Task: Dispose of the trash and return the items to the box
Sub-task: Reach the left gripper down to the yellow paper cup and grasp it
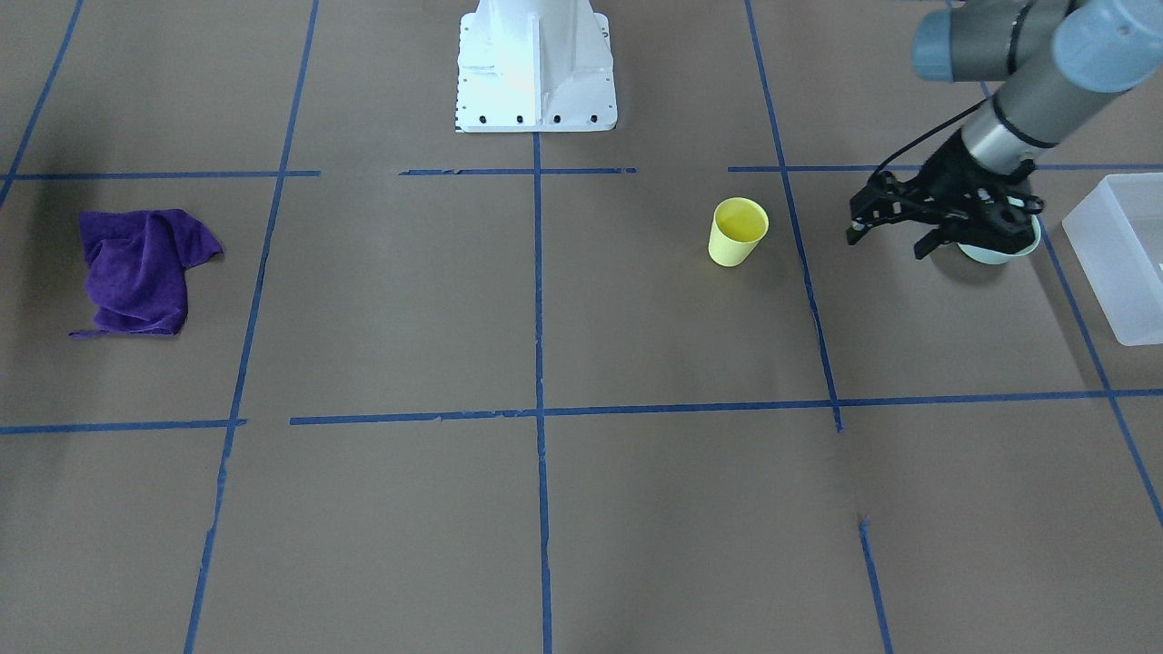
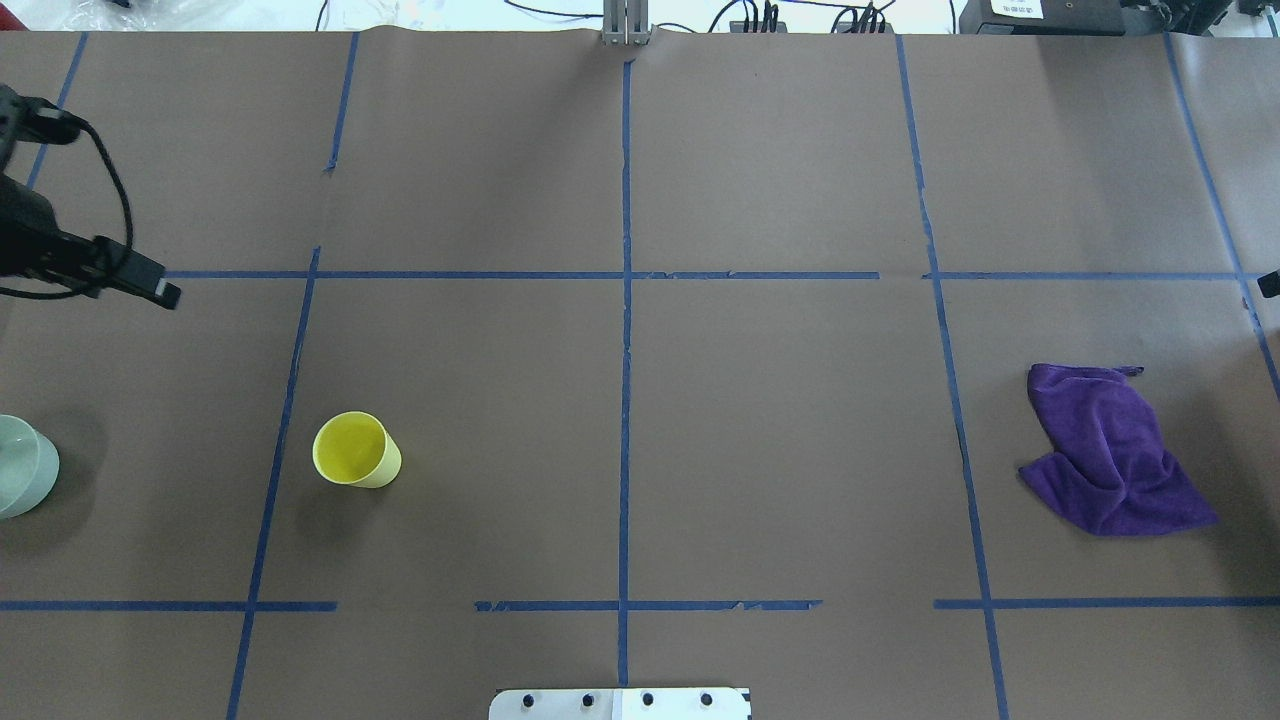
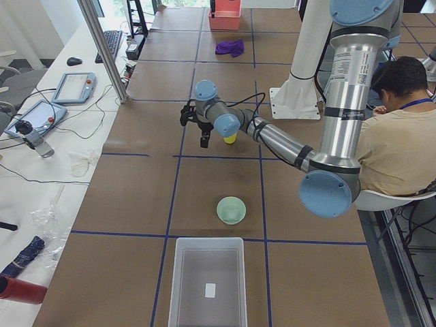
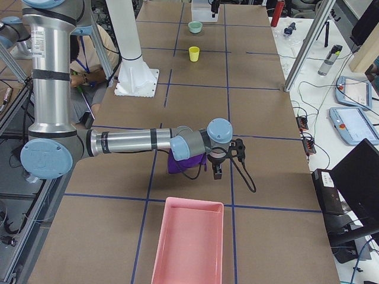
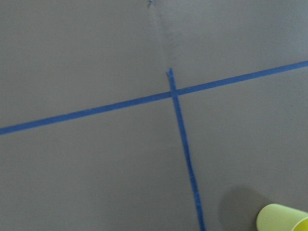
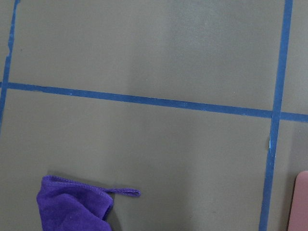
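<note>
One outstretched left arm [image 1: 1045, 91], left gripper [image 1: 890, 238] aloft, jaws apart.

On the table [image 2: 780, 450] the cup [image 2: 356, 450] stands right of the bowl [image 2: 22, 465], the cloth [image 2: 1110, 450] at the far right. Beyond the bowl lies the bin [image 3: 208, 286]; beyond the cloth, a tray [image 4: 188, 242].
</note>
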`<state>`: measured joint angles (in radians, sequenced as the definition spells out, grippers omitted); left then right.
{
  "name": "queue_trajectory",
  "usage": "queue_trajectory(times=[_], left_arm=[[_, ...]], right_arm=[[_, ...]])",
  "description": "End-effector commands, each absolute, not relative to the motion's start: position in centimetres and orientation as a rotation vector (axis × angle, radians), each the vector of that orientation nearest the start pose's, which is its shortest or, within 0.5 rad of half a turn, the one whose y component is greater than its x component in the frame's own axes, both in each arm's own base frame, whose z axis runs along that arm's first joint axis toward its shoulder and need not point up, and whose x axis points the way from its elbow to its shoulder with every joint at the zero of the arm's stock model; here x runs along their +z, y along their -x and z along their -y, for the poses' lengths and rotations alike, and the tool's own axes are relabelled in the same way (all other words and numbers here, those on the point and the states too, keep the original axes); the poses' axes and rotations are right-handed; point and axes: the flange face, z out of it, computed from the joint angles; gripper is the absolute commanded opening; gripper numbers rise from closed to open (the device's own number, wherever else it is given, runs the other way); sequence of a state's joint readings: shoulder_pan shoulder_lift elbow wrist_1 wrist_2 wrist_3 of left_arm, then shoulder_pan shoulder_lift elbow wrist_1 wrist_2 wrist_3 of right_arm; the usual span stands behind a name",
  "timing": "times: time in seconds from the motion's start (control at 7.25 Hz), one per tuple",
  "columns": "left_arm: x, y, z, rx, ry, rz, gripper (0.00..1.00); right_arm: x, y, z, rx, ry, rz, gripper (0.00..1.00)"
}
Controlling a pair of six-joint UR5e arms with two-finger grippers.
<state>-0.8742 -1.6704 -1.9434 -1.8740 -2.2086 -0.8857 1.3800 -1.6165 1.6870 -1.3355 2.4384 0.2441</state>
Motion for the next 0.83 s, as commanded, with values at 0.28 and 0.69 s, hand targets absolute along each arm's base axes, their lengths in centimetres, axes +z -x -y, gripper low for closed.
queue_trajectory(times=[0.28,0.69], left_arm=[[37.5,-36.1,38.2,-0.057,0.067,-0.958,1.00],[38.9,-38.0,37.8,-0.074,0.010,-0.894,1.00]], right_arm=[[59.3,3.9,48.8,-0.086,-0.085,0.902,1.00],[59.1,4.0,48.8,-0.086,-0.086,0.903,1.00]])
